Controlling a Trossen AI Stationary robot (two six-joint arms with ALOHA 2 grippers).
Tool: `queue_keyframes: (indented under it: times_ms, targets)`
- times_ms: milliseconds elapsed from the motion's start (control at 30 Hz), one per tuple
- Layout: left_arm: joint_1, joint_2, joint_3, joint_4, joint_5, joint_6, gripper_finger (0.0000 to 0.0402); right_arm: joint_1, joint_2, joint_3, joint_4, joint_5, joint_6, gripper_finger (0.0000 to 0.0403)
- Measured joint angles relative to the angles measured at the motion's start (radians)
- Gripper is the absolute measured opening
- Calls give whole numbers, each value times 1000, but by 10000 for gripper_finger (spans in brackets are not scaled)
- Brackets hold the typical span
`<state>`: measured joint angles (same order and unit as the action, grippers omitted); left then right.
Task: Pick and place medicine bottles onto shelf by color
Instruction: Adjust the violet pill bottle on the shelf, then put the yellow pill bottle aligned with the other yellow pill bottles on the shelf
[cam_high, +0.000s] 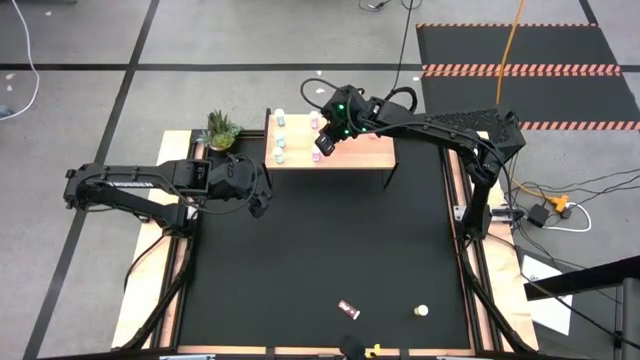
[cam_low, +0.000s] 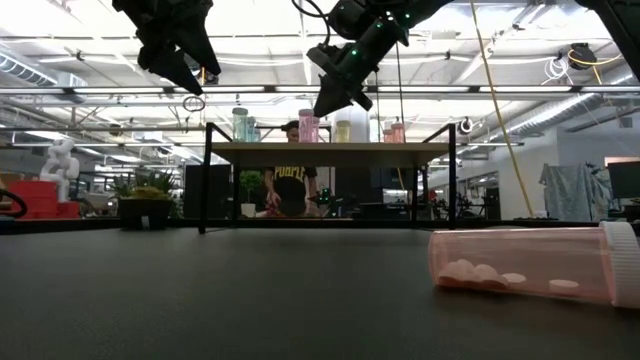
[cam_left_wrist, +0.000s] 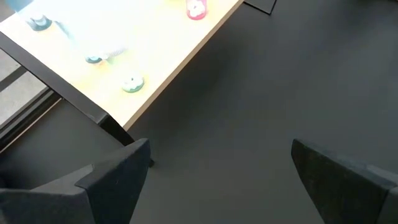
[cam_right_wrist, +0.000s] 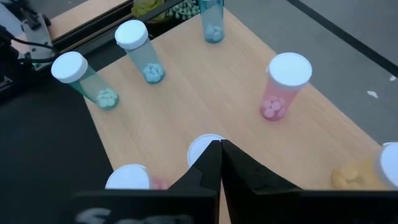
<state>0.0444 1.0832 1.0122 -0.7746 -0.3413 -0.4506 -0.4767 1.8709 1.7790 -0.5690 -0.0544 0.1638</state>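
- Two bottles remain on the counter (cam_high: 300, 260), lower centre: pink bottle (cam_high: 348, 308), white bottle (cam_high: 422, 311).
- Right tool (cam_high: 326, 143), fingers together and empty, hovers above the shelf (cam_high: 360, 152), upper centre; lift clear of standing bottles.
- Left tool (cam_high: 258, 200), fingers apart, waits centre-left.

Upright tinted bottles (cam_right_wrist: 287, 87), wooden shelf (cam_right_wrist: 224, 99), perhaps six

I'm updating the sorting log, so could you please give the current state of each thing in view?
Left gripper: open, empty, beside the shelf.
Right gripper: shut, empty, above the shelf.
Shelf: several capped bottles upright on it.
Pink bottle: lying on its side on the table.
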Motion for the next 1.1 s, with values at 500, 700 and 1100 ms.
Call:
queue_keyframes:
  times_ms: [500, 700, 1100]
  targets:
    - [0, 0, 0, 0, 0, -3, 390, 0, 1, 0, 15, -11, -16, 0]
    - [0, 0, 0, 0, 0, -4, 390, 0, 1, 0, 25, -28, -19, 0]
    - [0, 0, 0, 0, 0, -4, 390, 0, -44, 0, 63, -54, -75, 16]
